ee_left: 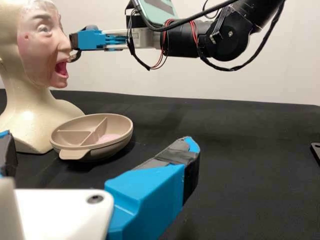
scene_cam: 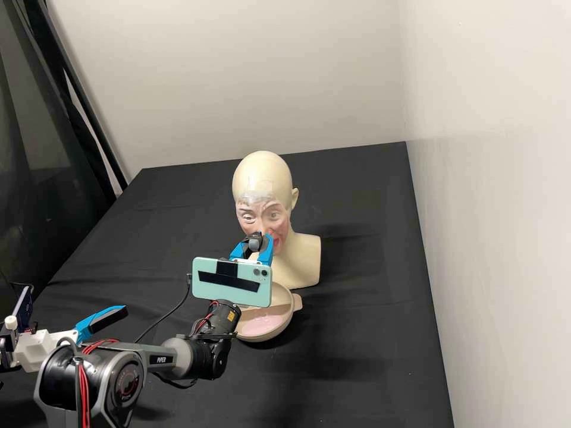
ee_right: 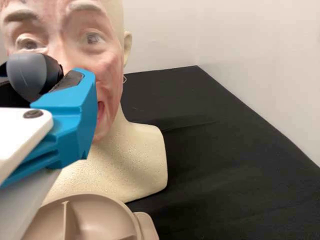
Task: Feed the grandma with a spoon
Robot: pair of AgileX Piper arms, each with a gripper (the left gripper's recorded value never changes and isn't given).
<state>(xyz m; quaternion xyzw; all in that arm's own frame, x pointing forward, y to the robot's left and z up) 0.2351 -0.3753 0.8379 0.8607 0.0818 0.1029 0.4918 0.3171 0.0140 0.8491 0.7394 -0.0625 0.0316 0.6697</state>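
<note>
Holds spoon (ee_right: 30, 72) clamped in right gripper (scene_cam: 254, 249), aimed straight at grandma (scene_cam: 264, 178), tip just before open mouth (ee_left: 62, 68). Keeps left gripper (scene_cam: 98, 321) spread, empty, well back beyond bowl (ee_left: 120, 131).

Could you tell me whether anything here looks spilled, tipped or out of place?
Nothing stands out: the divided bowl sits level on the black bench in front of the mannequin head, with no spill around it, and the right gripper holds the spoon up at the open mouth.
</note>
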